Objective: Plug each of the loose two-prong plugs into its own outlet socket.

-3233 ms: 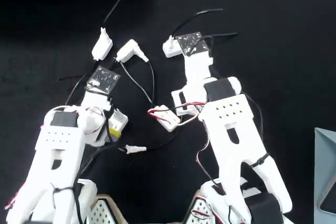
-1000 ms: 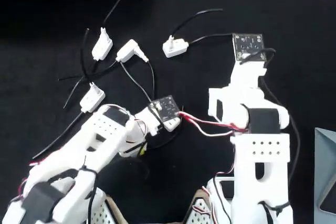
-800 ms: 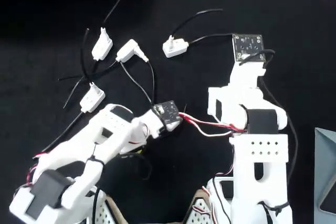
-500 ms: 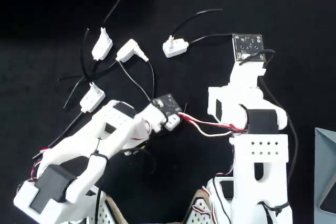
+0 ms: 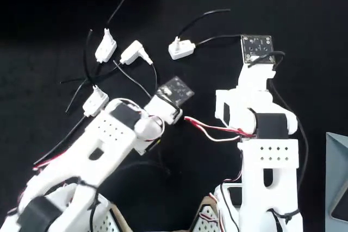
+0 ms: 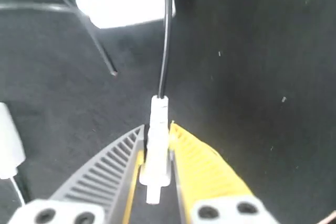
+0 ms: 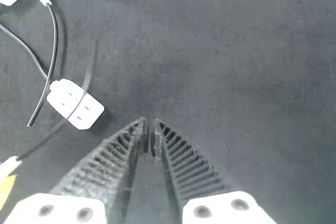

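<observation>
text: none readable | labels: none | brands: none | numbers: none | signs: none

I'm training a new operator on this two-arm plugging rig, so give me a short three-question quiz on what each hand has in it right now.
1. True or false: the left hand is shut on a white plug.
2. Multiple choice: what does the right hand hold? A) a plug B) a socket block C) nothing, its fingers are closed on each other
3. Fill in: the cable running from the held plug is ____ in colour.

Key: 1 true; 2 C; 3 black.
</observation>
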Robot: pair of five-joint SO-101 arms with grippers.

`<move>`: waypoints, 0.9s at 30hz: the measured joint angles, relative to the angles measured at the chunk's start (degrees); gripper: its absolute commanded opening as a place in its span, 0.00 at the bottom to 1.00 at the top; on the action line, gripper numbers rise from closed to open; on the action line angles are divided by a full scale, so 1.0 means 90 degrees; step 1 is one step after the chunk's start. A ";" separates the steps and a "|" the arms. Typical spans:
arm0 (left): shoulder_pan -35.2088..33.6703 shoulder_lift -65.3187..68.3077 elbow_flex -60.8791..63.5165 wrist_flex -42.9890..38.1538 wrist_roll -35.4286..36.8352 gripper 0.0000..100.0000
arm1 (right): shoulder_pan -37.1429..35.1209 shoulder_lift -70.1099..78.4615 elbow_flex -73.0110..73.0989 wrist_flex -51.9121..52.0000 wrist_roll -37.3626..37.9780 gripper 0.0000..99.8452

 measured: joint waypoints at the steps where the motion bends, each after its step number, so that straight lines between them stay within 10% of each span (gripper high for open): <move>1: -0.0049 -0.0137 0.0000 0.0000 0.0078 0.03 | 0.0000 0.0000 0.0000 0.0000 0.0000 0.01; 16: -0.1182 -0.0352 0.0000 0.0000 0.3868 0.15 | 0.0000 0.0000 0.0000 0.0000 0.0000 0.01; 21: -0.1035 -0.0352 0.0000 0.0068 0.4650 0.32 | 0.0000 0.0000 0.0000 0.0000 0.0000 0.01; 27: -0.1035 -0.0352 -0.0049 0.0381 0.4630 0.29 | 0.0000 0.0000 0.0000 0.0000 0.0000 0.01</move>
